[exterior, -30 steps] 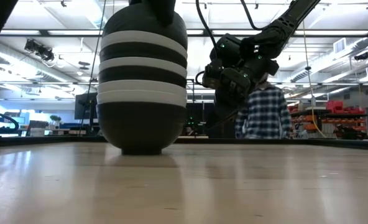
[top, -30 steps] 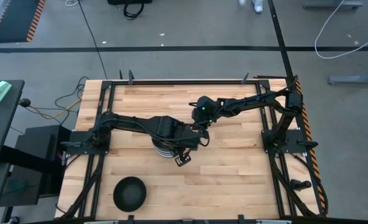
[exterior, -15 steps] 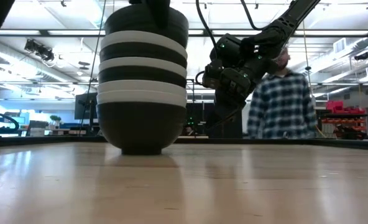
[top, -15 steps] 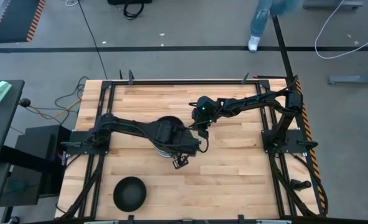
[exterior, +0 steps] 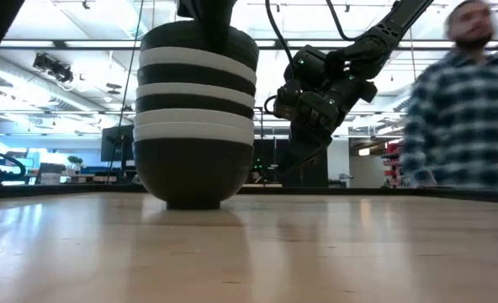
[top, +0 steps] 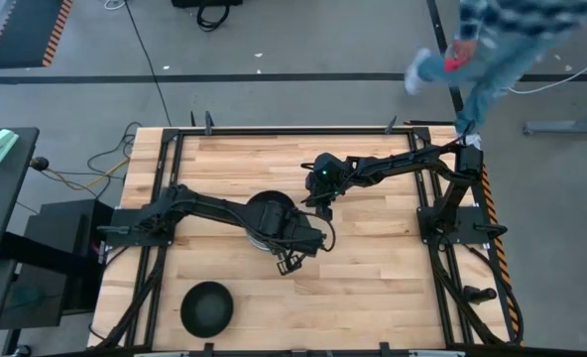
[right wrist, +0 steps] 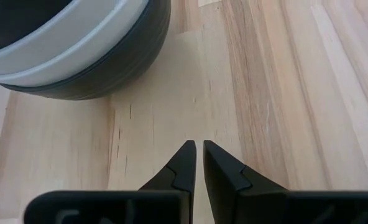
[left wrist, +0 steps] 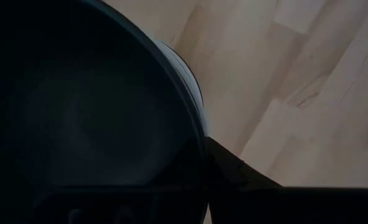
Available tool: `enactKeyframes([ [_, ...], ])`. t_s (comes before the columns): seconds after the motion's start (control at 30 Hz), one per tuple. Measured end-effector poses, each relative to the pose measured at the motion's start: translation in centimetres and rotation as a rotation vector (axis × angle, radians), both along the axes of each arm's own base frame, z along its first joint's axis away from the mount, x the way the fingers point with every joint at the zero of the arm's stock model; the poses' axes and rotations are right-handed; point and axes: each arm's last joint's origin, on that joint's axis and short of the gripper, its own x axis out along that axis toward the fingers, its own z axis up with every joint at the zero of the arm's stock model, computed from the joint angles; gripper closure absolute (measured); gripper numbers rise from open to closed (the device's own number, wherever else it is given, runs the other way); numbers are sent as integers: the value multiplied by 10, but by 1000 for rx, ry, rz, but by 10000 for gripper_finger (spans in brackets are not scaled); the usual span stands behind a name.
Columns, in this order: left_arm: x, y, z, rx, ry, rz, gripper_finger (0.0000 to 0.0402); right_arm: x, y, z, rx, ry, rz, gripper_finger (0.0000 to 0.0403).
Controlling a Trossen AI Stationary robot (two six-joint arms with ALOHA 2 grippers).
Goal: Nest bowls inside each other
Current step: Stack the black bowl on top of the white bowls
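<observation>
Bowls (exterior: pixel 196 114) stand stacked, unlabelled, under left end effector (top: pixel 292 260).

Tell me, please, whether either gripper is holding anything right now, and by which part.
The right gripper holds nothing and hangs over bare wood. The left gripper sits at the rim of the top black bowl; a hold cannot be confirmed.

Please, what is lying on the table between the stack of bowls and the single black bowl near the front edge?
Nothing lies there. In the high view the wood between the stack of bowls and the single black bowl is bare; only the left arm passes nearby.
</observation>
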Motion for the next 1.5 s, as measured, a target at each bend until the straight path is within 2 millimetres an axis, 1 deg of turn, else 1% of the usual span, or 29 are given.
enactKeyframes([
  [0.07,0,0,0,10,0,4,384,0,0,0,0,0,0,364],
  [0.27,0,0,-1,25,-4,4,391,1,2,0,-1,0,8,364],
  [0.43,0,-2,-1,49,-8,-6,379,1,4,0,-4,-3,17,364],
  [0.63,-1,-2,0,36,-10,4,390,1,4,0,-4,-4,17,364],
  [0.7,-1,-3,2,31,-16,6,381,1,4,0,-5,-4,17,364],
  [0.8,-2,-4,7,25,-36,10,350,1,4,0,-4,-4,17,364],
  [0.9,-2,-4,8,25,-43,28,324,1,4,0,-4,-4,17,364],
  [1.0,-2,-4,8,26,-44,35,312,1,4,0,-4,-4,17,364],
  [1.1,-2,-4,8,29,-48,47,313,1,4,0,-4,-4,17,364],
  [1.23,-2,-2,9,34,-53,54,325,1,4,0,-4,-3,17,364],
  [1.5,-9,3,23,26,-87,63,335,1,4,0,-4,-4,16,364],
])
